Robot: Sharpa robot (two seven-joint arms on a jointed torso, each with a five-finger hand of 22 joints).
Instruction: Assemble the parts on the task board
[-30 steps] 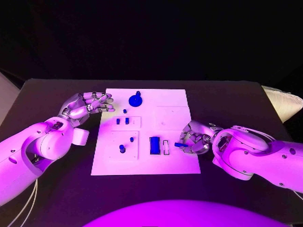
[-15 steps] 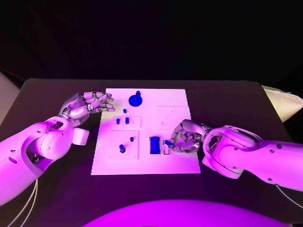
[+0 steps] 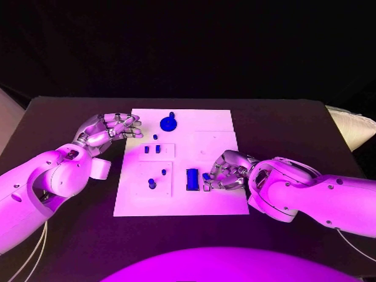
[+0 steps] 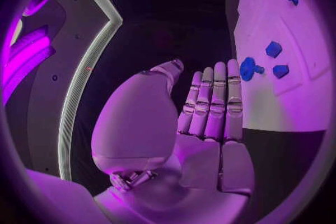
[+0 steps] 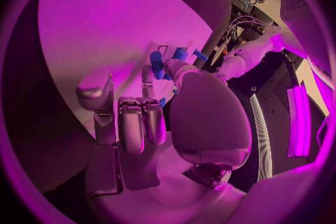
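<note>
Resting at the left edge of the task board [image 3: 213, 126], the left hand [image 3: 110, 130] has its fingers loosely curled and apart, holding nothing; in the left wrist view [image 4: 210, 106] they lie straight and side by side. Just right of it on the board stands a round blue part [image 3: 168, 123], with small blue pegs [image 3: 151, 149] below, all apart from that hand. Further right, an upright blue block [image 3: 191, 179] stands in its slot near the board's lower middle. The right hand [image 3: 224, 171] sits immediately beside this block, fingers closed around a small blue part [image 3: 207, 175] held over the narrow slot next to the block.
</note>
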